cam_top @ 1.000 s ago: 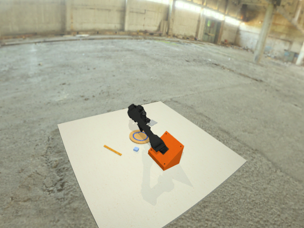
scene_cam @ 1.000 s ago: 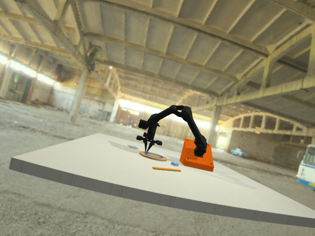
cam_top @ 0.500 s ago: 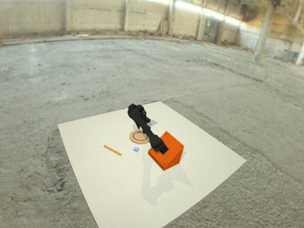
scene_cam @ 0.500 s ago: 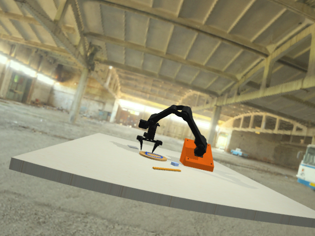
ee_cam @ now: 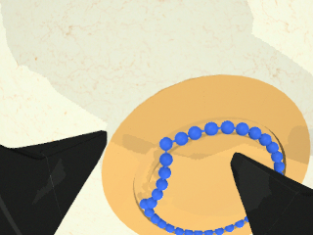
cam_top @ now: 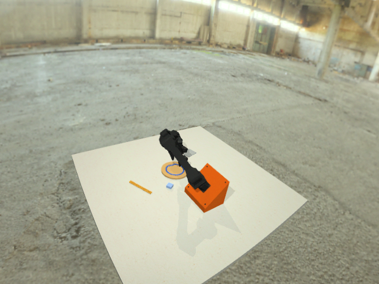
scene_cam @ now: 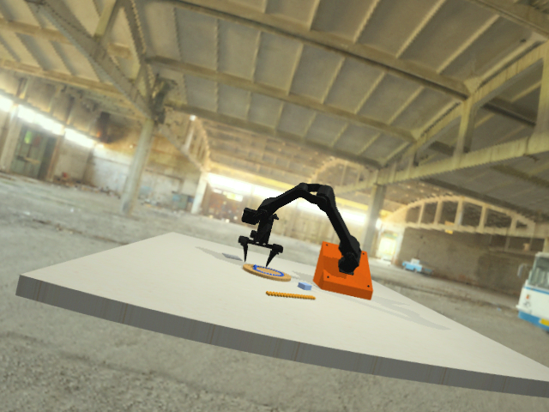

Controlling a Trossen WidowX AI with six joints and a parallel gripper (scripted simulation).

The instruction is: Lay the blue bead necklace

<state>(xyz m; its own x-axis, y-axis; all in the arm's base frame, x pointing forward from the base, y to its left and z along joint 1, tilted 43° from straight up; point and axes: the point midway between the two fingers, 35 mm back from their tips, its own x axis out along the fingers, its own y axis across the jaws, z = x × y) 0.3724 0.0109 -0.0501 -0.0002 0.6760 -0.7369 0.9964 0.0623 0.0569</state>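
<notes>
The blue bead necklace (cam_top: 174, 174) (scene_cam: 281, 275) (ee_cam: 227, 127) lies as a loop on the round tan board (cam_top: 163, 170) (scene_cam: 286, 278) (ee_cam: 196, 93). In the wrist view its right side follows the groove. At the upper left it makes a sharp corner, and the beads below run nearly straight, inside the groove's left arc. A few beads bunch at the lower left. My gripper (cam_top: 176, 162) (scene_cam: 256, 263) (ee_cam: 171, 149) is wide open and empty above the board, its fingertips on either side of that corner. The right finger hides part of the loop.
An orange beaded strand (cam_top: 140, 187) (scene_cam: 290, 295) and a small light-blue block (cam_top: 169, 185) (scene_cam: 304, 286) lie near the board. A flat grey square (cam_top: 190, 152) (scene_cam: 232, 256) lies beyond it. The arm's orange base (cam_top: 214, 183) (scene_cam: 346, 286) stands to the right.
</notes>
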